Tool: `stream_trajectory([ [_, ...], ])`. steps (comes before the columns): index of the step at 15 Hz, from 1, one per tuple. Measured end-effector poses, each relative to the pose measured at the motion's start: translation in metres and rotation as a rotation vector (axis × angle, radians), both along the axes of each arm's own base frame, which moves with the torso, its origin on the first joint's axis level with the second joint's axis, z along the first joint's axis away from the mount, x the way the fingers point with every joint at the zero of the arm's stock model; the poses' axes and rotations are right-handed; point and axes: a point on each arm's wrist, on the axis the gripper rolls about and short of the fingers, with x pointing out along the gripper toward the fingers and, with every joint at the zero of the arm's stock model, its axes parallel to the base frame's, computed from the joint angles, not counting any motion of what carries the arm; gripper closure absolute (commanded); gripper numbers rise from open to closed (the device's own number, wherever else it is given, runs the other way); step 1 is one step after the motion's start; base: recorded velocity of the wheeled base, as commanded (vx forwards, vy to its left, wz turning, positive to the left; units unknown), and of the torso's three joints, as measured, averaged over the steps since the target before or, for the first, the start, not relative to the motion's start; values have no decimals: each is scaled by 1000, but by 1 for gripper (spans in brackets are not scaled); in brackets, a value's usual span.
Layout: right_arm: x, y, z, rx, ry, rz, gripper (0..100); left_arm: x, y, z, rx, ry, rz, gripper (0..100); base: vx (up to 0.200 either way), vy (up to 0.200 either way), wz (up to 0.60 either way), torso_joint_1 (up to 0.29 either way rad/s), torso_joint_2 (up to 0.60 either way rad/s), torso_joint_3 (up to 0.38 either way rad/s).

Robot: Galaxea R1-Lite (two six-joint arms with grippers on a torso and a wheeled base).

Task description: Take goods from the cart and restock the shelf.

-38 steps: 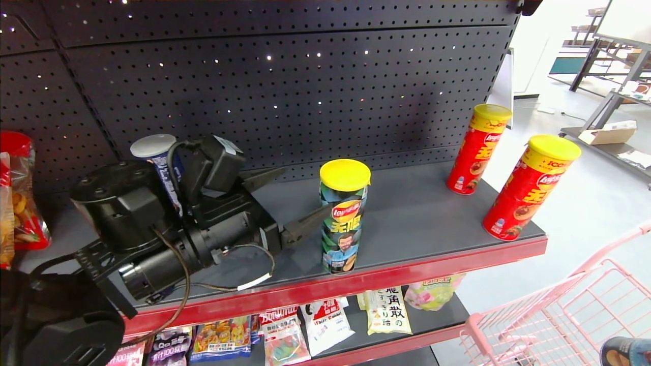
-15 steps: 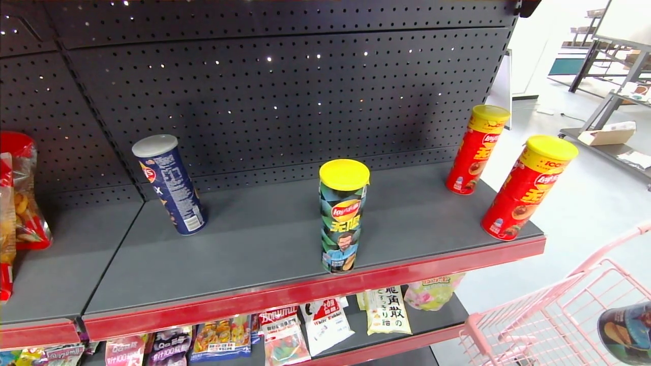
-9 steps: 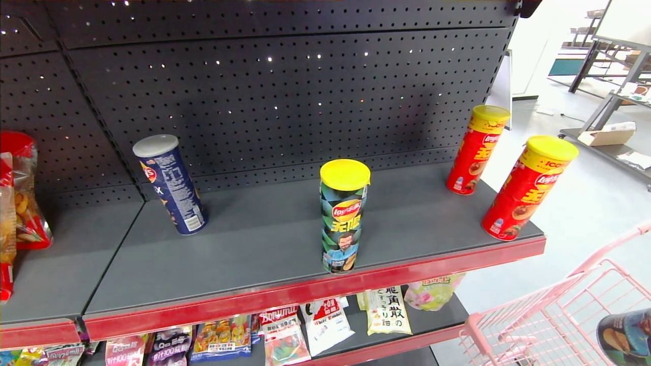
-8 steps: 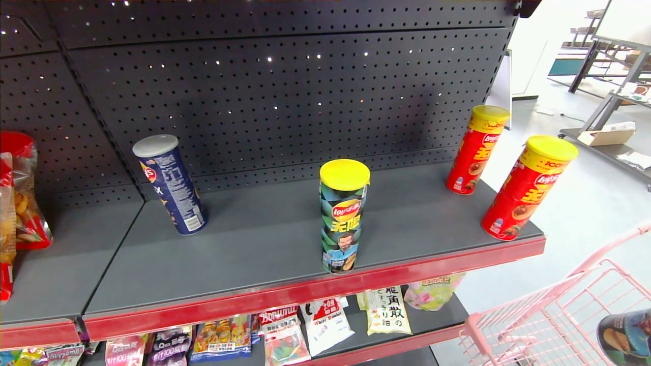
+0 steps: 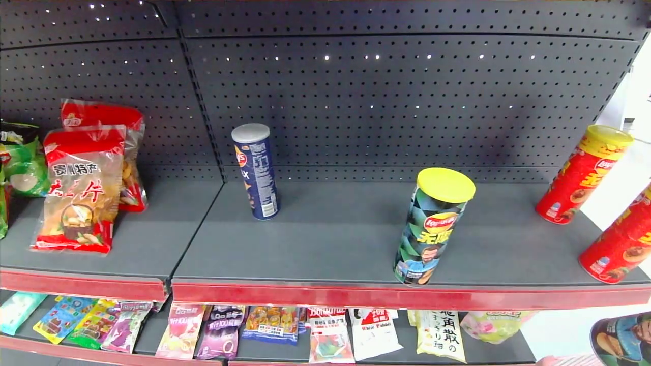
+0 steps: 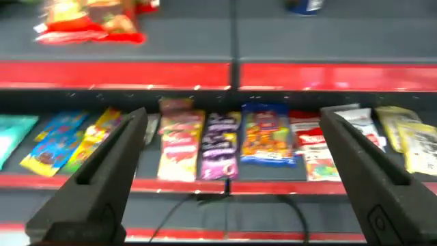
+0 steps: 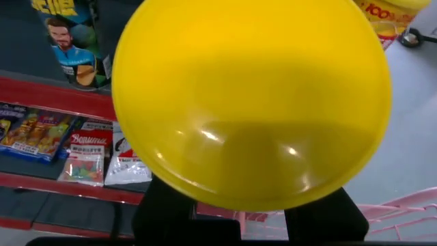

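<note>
On the grey shelf stand a blue can with a grey lid, a green can with a yellow lid near the red front edge, and two red cans at the far right. A further green can shows at the lower right, below shelf level. Its yellow lid faces the right wrist camera, and my right gripper is shut on its body, dark fingers showing under the lid. My left gripper is open, low down, facing the lower shelf's snack bags.
Red-topped snack bags stand on the left shelf section. Small packets lie in a row on the lower shelf. A black pegboard backs the shelf. The pink cart is beside the held can.
The left arm has left the shelf, where it was beside the blue can. The head camera has turned left, so everything sits farther right. The held can stays low right.
</note>
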Motion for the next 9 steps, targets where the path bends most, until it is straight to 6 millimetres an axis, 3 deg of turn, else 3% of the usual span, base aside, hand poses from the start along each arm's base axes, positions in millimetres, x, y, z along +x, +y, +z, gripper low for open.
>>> stream_trajectory([
  [4,4,2,12,7,-5,88,100,8,-2,3,-3,-153,-84,0,0,0,0,0,0,0],
  [6,13,3,22,10,9,114,100,10,-2,-3,-4,-135,-77,0,0,0,0,0,0,0],
  [9,48,4,43,22,12,140,100,11,1,-6,-11,-128,64,0,0,0,0,0,0,0],
])
